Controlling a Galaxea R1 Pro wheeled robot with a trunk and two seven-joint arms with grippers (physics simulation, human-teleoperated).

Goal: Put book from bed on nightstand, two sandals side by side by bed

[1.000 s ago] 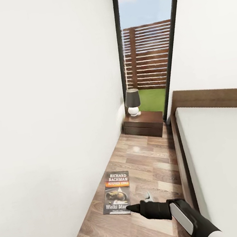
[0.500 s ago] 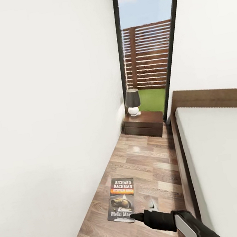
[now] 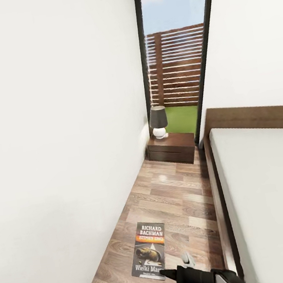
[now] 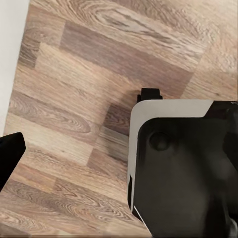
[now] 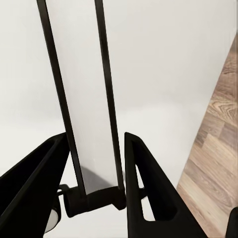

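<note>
At the right gripper's [image 3: 166, 273] tip is the book [image 3: 149, 250], up off the floor [image 3: 176, 190], held between the fingers. Both have moved nearer us vs. 1 s ago; the rest is unmoved. Wrist cam: fingers [image 5: 146, 188] stand apart around a white, dark-edged strip, the book's edge; they clamp it. Left gripper [image 4: 10, 156]: one fingertip over planks, state unclear. Left of the right gripper is white wall [image 3: 61, 149]; well beyond it, nightstand [image 3: 171, 148] w/ lamp [image 3: 158, 121] below the window [image 3: 176, 54]; to its right, the bed [image 3: 265, 177].

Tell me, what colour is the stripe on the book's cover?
Orange. The stripe crosses the book just under the white "RICHARD BACHMAN" lettering, clearest in the head view.
</note>
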